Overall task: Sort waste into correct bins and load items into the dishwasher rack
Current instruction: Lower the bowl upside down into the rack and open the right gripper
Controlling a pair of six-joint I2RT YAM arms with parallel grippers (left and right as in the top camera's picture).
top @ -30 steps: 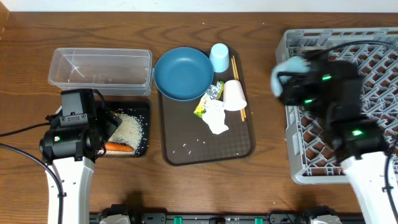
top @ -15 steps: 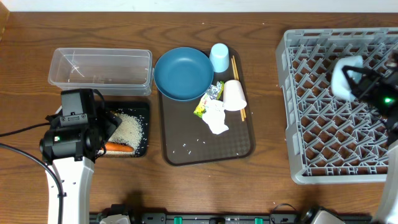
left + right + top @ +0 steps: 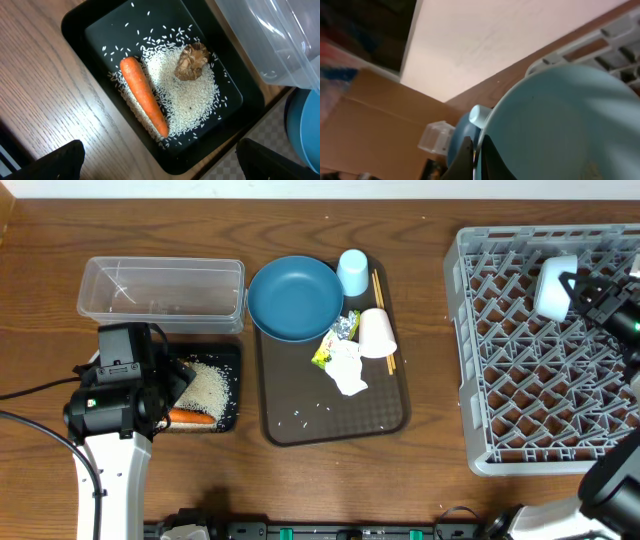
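The overhead view alone shows the whole layout. A clear tub (image 3: 160, 292) sits at upper left with the black tray (image 3: 226, 383) just below it, partly hidden by the left arm. The brown serving tray (image 3: 335, 420) is in the centre and the grey dishwasher rack (image 3: 520, 410) fills the right side. On the serving tray are the dark blue bowl (image 3: 295, 298), light blue cup (image 3: 352, 272), white cup (image 3: 377, 332), chopsticks (image 3: 377, 285), crumpled napkins (image 3: 347, 370) and wrapper (image 3: 336, 342).

Only the left wrist view shows all that the black tray holds: a carrot (image 3: 144, 102) lying against a bed of rice (image 3: 187, 100), with a brown food lump (image 3: 192, 61) on the rice. The right wrist view is filled at lower right by the inside of the small pale blue bowl (image 3: 560, 125).

A strip of wooden table (image 3: 430, 330) separates the serving tray from the rack. The rack's lattice lies open below and left of the bowl. The rack's right edge runs out of frame.

The left gripper (image 3: 160, 162) hangs over the black tray, jaws spread wide, holding nothing. The right gripper (image 3: 479, 150) is clamped on the rim of the small pale blue bowl, at the rack's upper right in the overhead view. Whether the bowl touches the pegs cannot be told.
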